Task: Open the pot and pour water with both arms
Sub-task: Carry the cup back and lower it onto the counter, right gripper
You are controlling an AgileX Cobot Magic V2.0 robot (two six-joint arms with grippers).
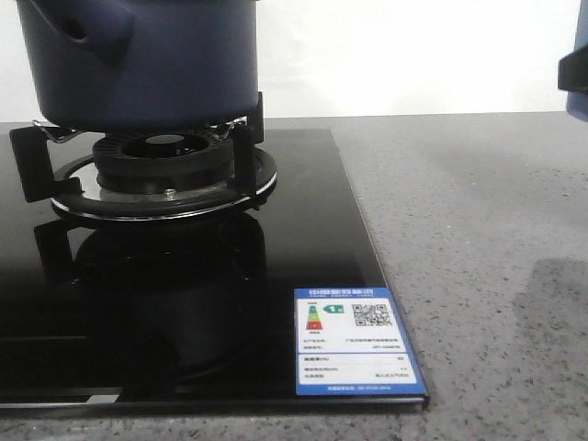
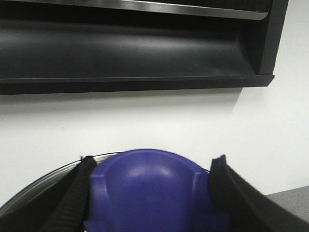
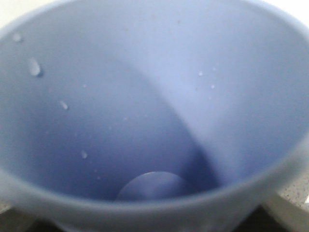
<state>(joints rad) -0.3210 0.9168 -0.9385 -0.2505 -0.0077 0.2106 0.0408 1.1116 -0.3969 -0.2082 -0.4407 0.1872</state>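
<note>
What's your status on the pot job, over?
Left gripper closed on the blue lid knob. Right gripper partly in sight; light blue cup fills its camera, droplets inside. Pot on the burner. Nothing blocking seen.

Left gripper (image 2: 153, 164): only its two fingers (image 2: 72, 203) are in sight, seen in the left wrist view.
- Colour: matt black on both, no paint or markings visible.
- Shape: broad, flat blades that taper to blunt, slightly ragged tips. The right one curves outward along its outer edge.
- Surface: inner faces look coarse, like woven or ribbed padding. The outer edge of the right finger is smoother and catches a faint sheen.
- Screws, cables, labels: none can be made out.

Right arm: only part of its gripper identifiable with any certainty.
</note>
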